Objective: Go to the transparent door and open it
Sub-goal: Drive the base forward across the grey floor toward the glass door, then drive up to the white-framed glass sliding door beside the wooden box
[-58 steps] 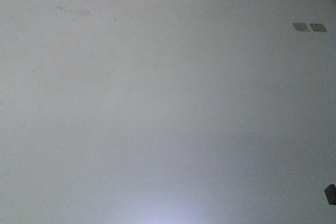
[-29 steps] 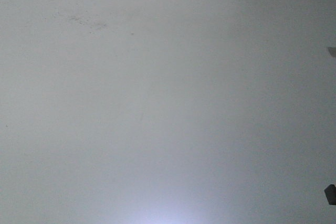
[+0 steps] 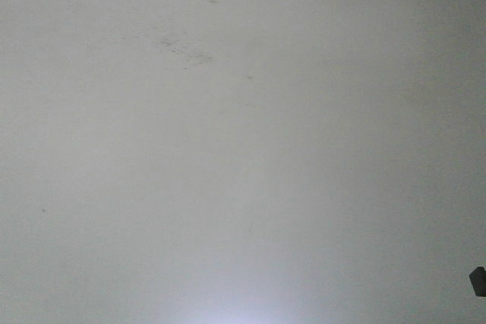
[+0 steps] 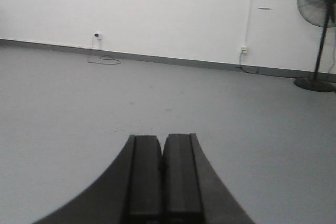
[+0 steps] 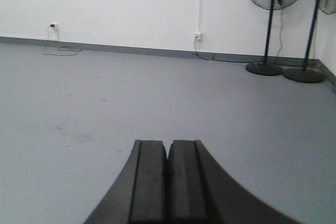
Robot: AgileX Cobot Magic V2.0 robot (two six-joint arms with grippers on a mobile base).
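The transparent door is out of view in every frame. My left gripper (image 4: 162, 139) is shut, its two dark pads pressed together with nothing between them, pointing over bare grey floor (image 4: 79, 103) toward a white wall (image 4: 157, 9). My right gripper (image 5: 168, 144) is likewise shut and empty, low over the grey floor (image 5: 105, 108). The front view holds mostly pale grey floor (image 3: 243, 187) with faint scuff marks (image 3: 182, 49).
A pedestal fan (image 4: 319, 30) stands at the far right in the left wrist view. Two pedestal fans (image 5: 273, 19) (image 5: 315, 24) stand by the wall in the right wrist view. Wall sockets with cables (image 4: 97, 36) (image 5: 197, 36) sit above the grey skirting.
In the front view the floor scuff marks have slid down and to the right, and the two dark floor squares at the right have left the frame. The grippers' state is unchanged.
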